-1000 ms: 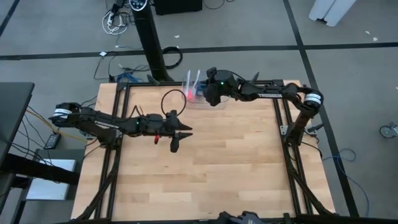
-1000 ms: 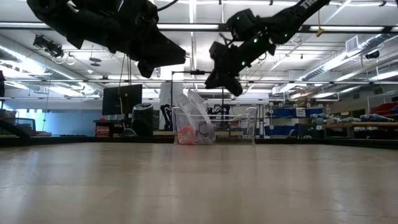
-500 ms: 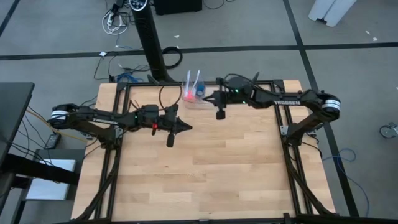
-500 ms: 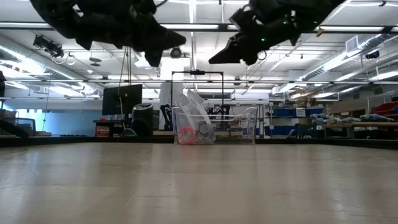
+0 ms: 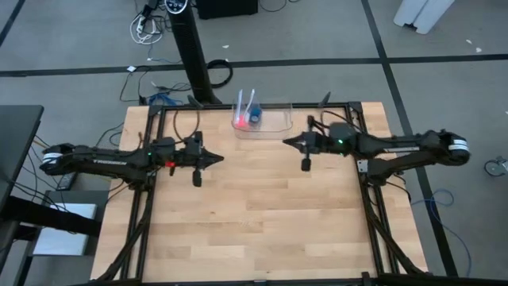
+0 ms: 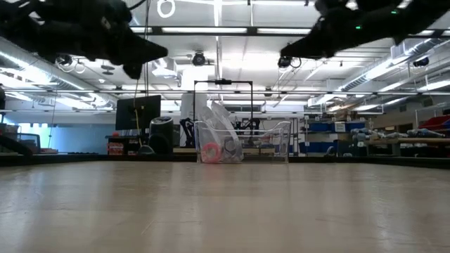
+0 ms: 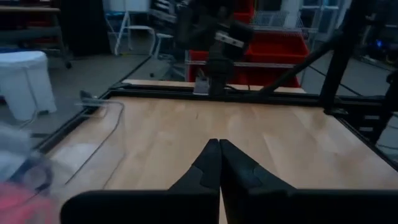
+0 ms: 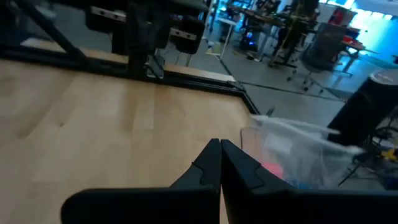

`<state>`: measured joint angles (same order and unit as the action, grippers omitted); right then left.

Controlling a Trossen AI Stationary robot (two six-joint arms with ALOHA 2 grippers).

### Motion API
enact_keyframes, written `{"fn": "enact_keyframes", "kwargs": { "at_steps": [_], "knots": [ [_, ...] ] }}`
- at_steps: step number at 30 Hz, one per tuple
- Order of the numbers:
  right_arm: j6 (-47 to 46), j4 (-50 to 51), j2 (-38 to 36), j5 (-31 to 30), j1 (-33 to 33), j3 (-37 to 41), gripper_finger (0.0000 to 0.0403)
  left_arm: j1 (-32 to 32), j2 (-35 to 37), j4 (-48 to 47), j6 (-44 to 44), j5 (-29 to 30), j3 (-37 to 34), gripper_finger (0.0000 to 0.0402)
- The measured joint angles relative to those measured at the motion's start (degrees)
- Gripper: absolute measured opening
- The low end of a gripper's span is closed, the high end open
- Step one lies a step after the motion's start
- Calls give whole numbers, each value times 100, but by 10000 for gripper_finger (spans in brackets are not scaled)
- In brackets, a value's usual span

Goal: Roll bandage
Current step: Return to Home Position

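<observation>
Blue bandage (image 5: 255, 117) sits in the clear bag (image 5: 242, 103), inside the transparent bin (image 5: 282, 119) at the far edge of the table (image 5: 262, 214), beside a pink object (image 5: 238, 122). Packing looks finished to me; the step in hand is going to rest, and next both arms need only fold back. Left gripper (image 5: 216, 157) and right gripper (image 5: 289, 141) hang over the wood, fingers pressed together, holding nothing. I count one bandage, one bag, one bin, one pink object.
</observation>
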<state>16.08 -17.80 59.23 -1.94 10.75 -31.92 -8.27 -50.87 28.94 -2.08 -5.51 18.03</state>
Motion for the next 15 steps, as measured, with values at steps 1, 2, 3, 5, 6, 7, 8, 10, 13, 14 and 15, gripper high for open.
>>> {"fn": "enact_keyframes", "kwargs": {
  "at_steps": [1, 2, 3, 5, 6, 7, 8, 10, 13, 14, 15],
  "knots": [
    [-109, -22, -194, -147, -82, 162, 1, 0, 199, -25, -38, 50, -125, 3],
    [-235, -18, -400, -281, -159, 328, 1, 0, 383, -55, -93, 108, -236, 3],
    [-375, -26, -624, -416, -236, 506, 1, 0, 541, -40, -111, 146, -310, 3],
    [-616, -36, -1038, -587, -368, 835, 0, 2, 909, -131, -142, 262, -494, 3],
    [-699, -68, -1251, -659, -433, 992, 0, 2, 1067, -247, -157, 320, -576, 3],
    [-753, -90, -1492, -735, -490, 1166, 0, 2, 1206, -357, -175, 389, -629, 3],
    [-814, -144, -1705, -806, -541, 1333, 0, 2, 1375, -522, -240, 481, -682, 3],
    [-948, -349, -2113, -890, -618, 1664, 0, 4, 1714, -1000, -285, 641, -760, 3],
    [-1073, -390, -2774, -894, -688, 2133, 0, 13, 2152, -1224, -375, 792, -912, 2],
    [-1132, -396, -2987, -876, -693, 2280, 0, 13, 2315, -1253, -384, 796, -975, 2],
    [-1204, -383, -3225, -819, -696, 2413, 0, 13, 2469, -1234, -392, 803, -1021, 2]
  ]
}}
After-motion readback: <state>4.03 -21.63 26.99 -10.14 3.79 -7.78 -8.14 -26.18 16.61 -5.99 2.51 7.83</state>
